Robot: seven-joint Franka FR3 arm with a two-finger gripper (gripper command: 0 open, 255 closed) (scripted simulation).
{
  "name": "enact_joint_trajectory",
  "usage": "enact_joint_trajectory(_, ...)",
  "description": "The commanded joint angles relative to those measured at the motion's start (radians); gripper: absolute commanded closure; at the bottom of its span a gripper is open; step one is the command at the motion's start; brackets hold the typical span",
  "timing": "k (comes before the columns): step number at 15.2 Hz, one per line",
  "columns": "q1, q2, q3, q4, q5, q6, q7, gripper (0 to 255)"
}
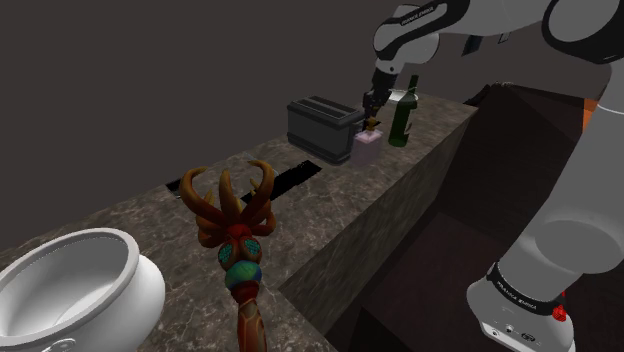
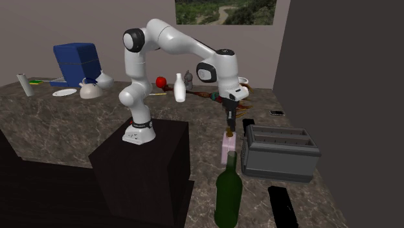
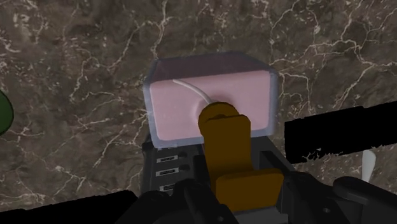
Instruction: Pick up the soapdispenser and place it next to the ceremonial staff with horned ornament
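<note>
The gripper [image 1: 372, 108] hangs straight down over the brown pump [image 3: 228, 137] of the pink soap dispenser [image 1: 366, 148]. The dispenser stands on the marble table [image 1: 330, 215] just beside the grey toaster [image 1: 322, 128], with a green bottle [image 1: 404, 118] near, so I judge the top to be the freest way in. The horned ceremonial staff [image 1: 238, 250] lies well apart at the table's other end, its shaft cut off by the shoulder view's lower edge; in the wrist view the pump head is sunk among dark gripper parts, so I cannot tell whether the jaws pinch it or merely flank it.
</note>
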Motion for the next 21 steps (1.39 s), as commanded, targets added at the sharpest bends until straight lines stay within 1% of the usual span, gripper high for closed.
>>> enact_joint_trajectory(1, 0.001, -0.009, -0.001, 0.018, -0.006, -0.026, 0.006, 255)
enact_joint_trajectory(11, 0.001, -0.037, -0.004, 0.118, -0.027, -0.152, 0.030, 255)
enact_joint_trajectory(21, -0.002, -0.043, -0.007, 0.245, -0.036, -0.283, 0.048, 255)
